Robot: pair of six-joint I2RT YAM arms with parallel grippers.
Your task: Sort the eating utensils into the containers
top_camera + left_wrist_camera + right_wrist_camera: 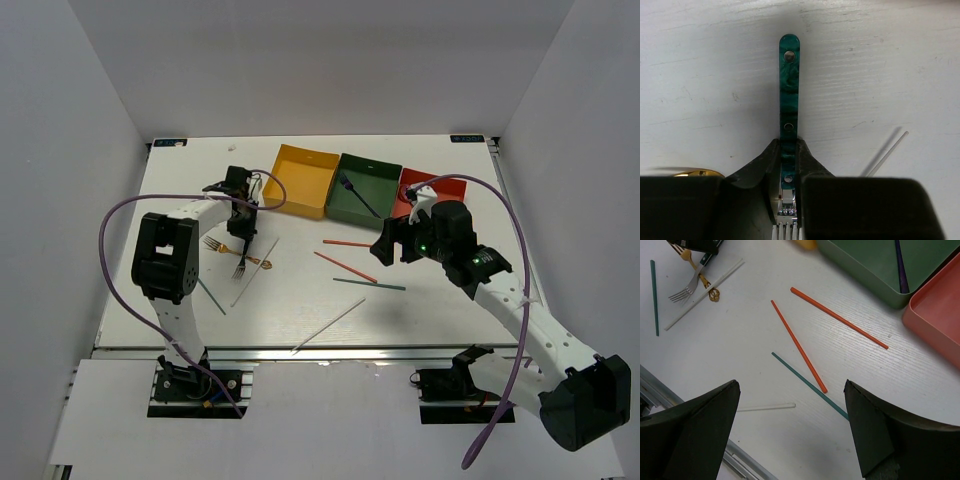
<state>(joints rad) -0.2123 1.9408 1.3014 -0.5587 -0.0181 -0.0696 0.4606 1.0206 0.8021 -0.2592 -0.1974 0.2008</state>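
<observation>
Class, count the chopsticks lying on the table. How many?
6. Mid-table: upper red chopstick, lower red chopstick, green chopstick. Near the front edge: pale chopstick. At left: second pale chopstick, second green chopstick. Others may be hidden.

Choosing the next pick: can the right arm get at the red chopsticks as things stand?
Probably yes. The right gripper hangs open right above the red chopsticks, which lie uncovered on the table; only a green chopstick lies close by one tip.

A robotics lab test cell: plain white panels (70,150) wall the white worktop (440,320) on 3 sides, with a left arm (163,262) and right arm (530,325) bolted at its near edge.
</observation>
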